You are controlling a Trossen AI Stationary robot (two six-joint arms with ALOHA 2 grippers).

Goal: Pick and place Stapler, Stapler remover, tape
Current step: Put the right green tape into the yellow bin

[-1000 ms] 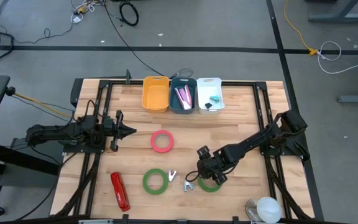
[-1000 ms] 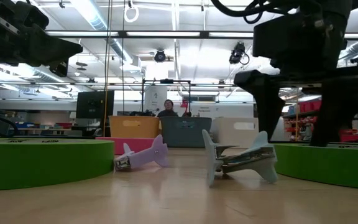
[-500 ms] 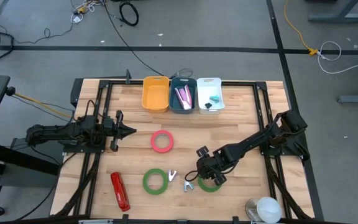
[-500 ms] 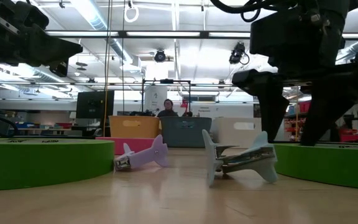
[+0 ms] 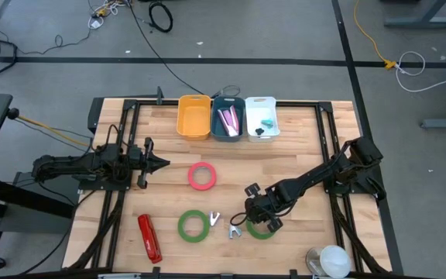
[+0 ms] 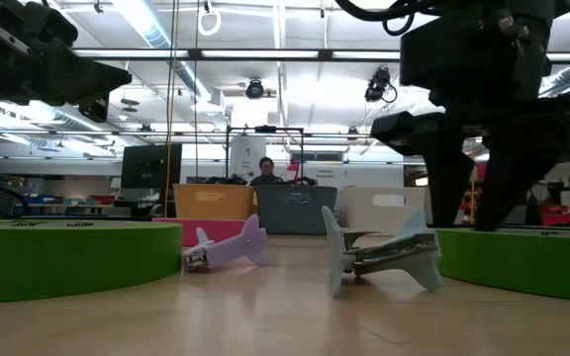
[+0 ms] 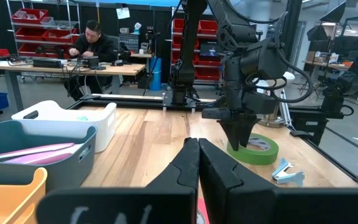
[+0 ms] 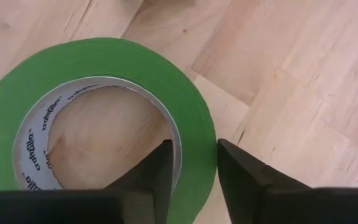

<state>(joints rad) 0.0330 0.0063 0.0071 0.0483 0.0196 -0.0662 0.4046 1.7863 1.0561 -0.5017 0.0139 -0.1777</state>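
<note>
While one finger sits inside the ring and the other outside it, the right gripper (image 8: 191,163) straddles the wall of a green tape roll (image 8: 92,81), closing on it though not clearly clamped. Just beside that roll lies a pale staple remover (image 5: 235,230), then a second green roll (image 5: 193,225) and the red stapler (image 5: 149,238). Farther from the roll, the pinkish-red roll (image 5: 201,176) lies near the left gripper (image 5: 163,162), clenched on nothing.
</note>
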